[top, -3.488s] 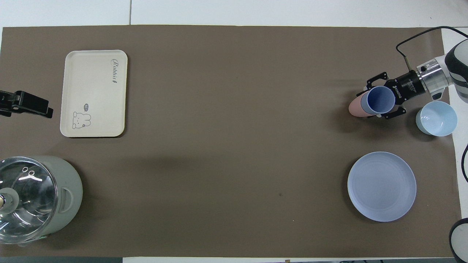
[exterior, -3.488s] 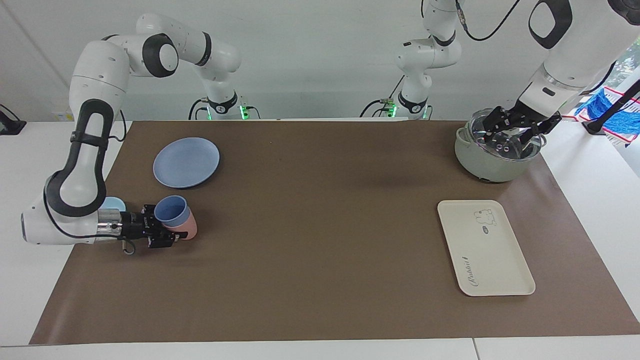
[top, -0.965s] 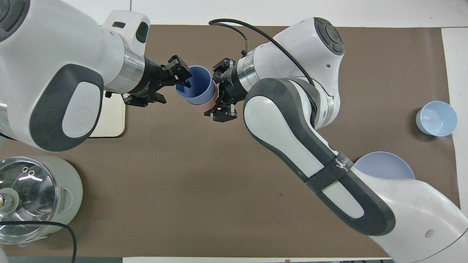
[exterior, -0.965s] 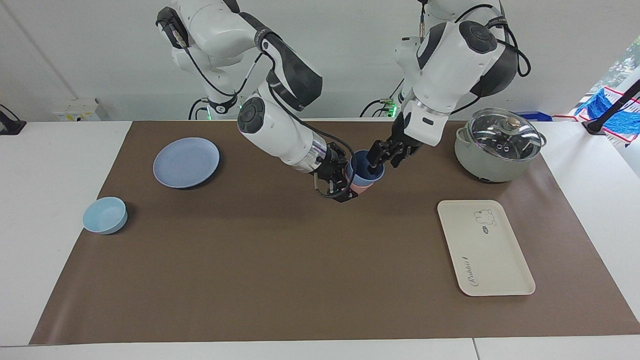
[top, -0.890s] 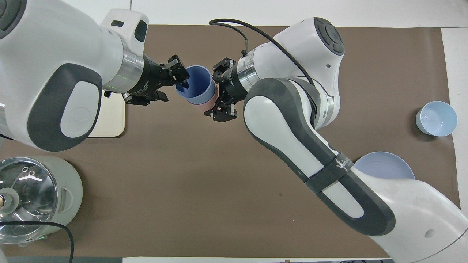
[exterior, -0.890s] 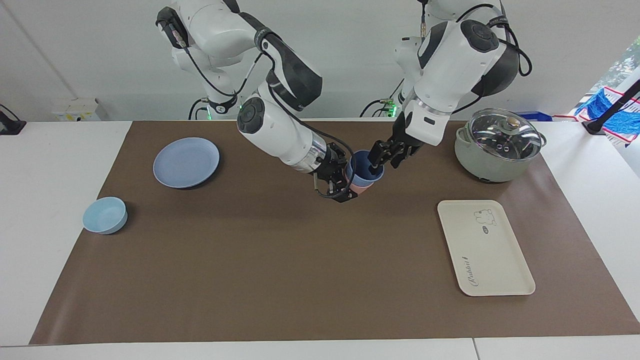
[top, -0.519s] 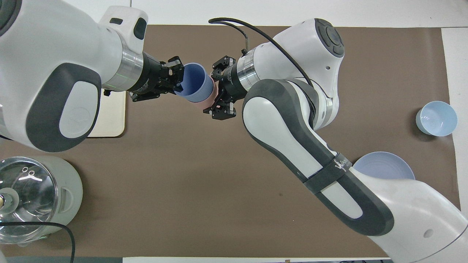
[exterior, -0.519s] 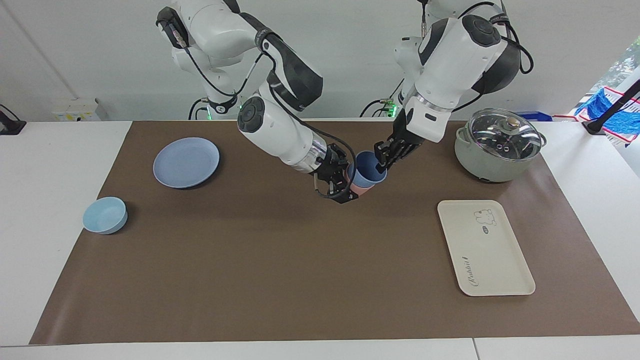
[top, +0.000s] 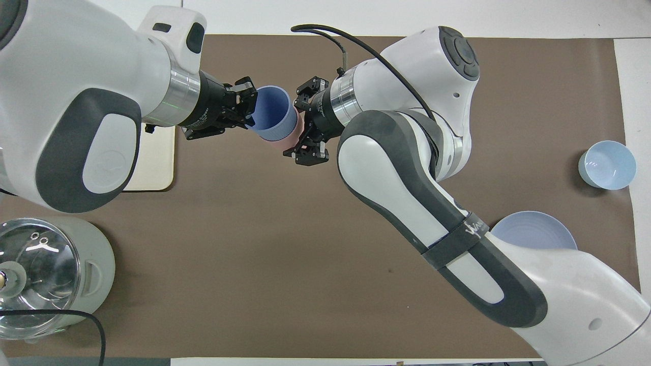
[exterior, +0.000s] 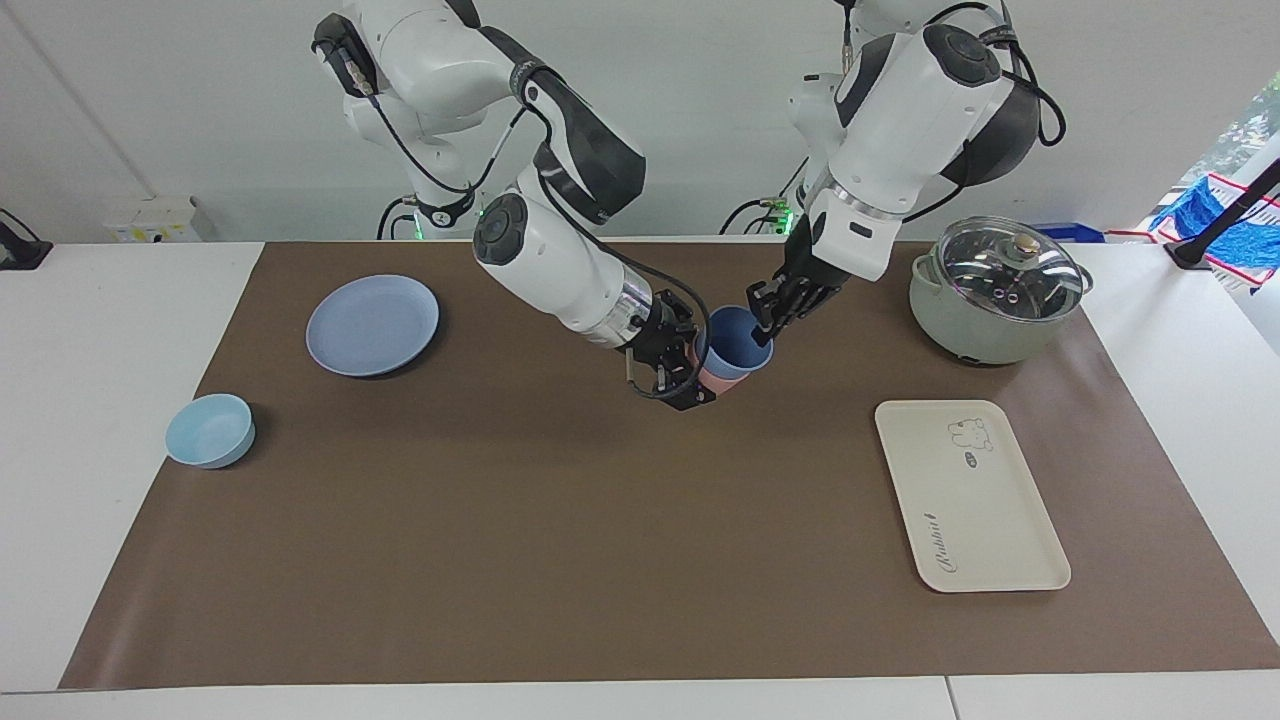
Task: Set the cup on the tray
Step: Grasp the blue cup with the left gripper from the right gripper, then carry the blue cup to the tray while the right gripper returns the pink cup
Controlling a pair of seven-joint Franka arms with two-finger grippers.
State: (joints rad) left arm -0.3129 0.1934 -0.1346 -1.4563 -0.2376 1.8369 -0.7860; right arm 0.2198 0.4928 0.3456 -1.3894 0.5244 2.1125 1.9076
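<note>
Above the brown mat (exterior: 520,520), cup (exterior: 738,340) nests in pink cup (exterior: 712,378).

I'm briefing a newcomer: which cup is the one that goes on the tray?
Find the two grippers meeting above the brown mat's middle. Two nested cups hang between them. It's the periwinkle-blue cup, its rim pinched by the left gripper, sitting inside the pink cup.
</note>
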